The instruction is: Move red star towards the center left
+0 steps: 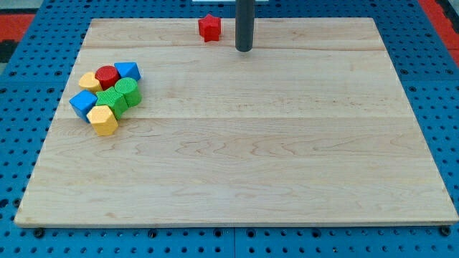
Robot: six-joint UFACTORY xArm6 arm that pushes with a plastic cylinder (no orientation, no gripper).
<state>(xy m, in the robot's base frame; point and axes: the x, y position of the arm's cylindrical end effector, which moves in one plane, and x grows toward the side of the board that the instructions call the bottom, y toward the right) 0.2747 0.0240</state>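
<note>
The red star [209,27] lies near the board's top edge, a little left of the middle. My tip [244,49] rests on the board just to the star's right and slightly below it, a short gap apart, not touching. The rod rises straight up out of the view's top.
A tight cluster sits at the board's left: a red cylinder [107,74], a blue block [128,70], a yellow block [89,81], two green blocks [128,91] [111,100], a blue cube [83,104] and a yellow block [103,119]. The wooden board [287,158] lies on a blue pegboard.
</note>
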